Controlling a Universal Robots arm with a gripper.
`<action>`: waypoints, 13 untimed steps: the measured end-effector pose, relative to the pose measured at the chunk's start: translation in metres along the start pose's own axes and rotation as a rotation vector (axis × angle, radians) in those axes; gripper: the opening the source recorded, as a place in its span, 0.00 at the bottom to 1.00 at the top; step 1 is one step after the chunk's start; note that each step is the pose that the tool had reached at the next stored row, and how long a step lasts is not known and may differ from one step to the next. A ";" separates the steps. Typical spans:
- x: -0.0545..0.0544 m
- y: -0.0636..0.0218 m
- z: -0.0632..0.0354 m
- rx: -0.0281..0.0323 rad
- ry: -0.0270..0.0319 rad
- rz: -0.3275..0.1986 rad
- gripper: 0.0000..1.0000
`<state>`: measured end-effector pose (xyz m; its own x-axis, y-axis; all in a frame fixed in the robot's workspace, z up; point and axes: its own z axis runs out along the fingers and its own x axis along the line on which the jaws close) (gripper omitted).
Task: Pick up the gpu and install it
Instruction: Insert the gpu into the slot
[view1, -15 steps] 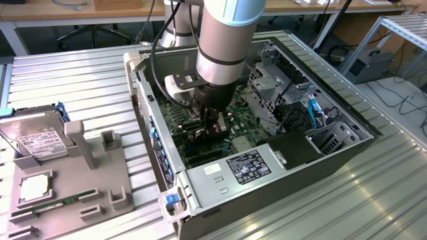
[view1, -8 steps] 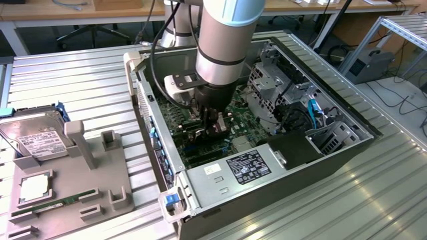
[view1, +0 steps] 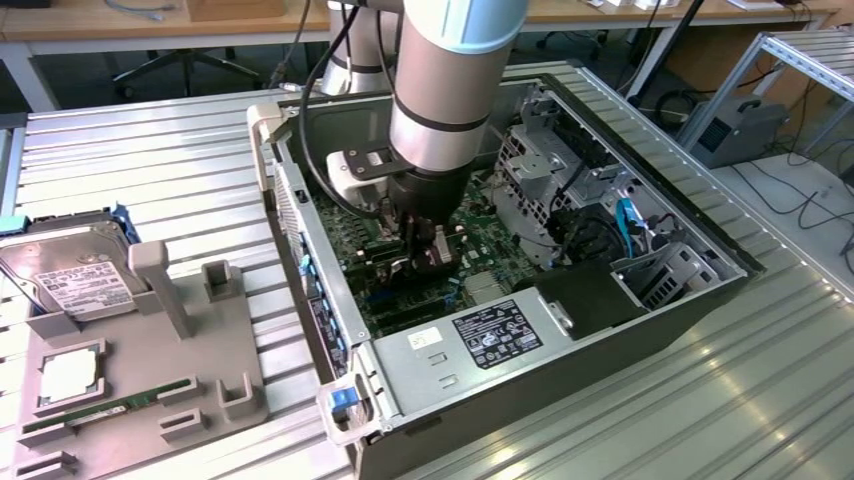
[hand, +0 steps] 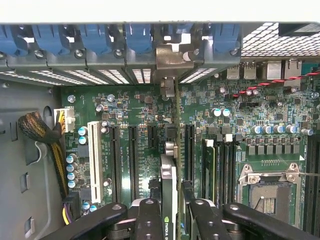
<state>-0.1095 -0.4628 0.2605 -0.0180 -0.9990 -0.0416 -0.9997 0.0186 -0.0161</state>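
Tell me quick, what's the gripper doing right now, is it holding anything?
Gripper: closed on the gpu, which it holds edge-on over the motherboard.

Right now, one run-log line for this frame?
phase: gpu install | hand: shut on gpu | gpu: edge-on at motherboard slots, inside open case | seated: cannot tell

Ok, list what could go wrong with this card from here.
1. The gpu, held edge-on in the hand, stands close among the black slots. If it is slightly off, it could press onto the motherboard instead of seating.
2. Its silver bracket sits tight against the rear slot covers and may catch there.
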 end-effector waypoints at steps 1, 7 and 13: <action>0.000 0.0001 0.0000 0.0000 0.0000 0.000 0.26; 0.000 0.0002 -0.0001 0.0000 0.0000 0.000 0.26; 0.000 0.0001 -0.0047 -0.0001 0.0003 0.000 0.26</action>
<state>-0.1097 -0.4629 0.2652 -0.0180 -0.9990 -0.0413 -0.9997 0.0187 -0.0160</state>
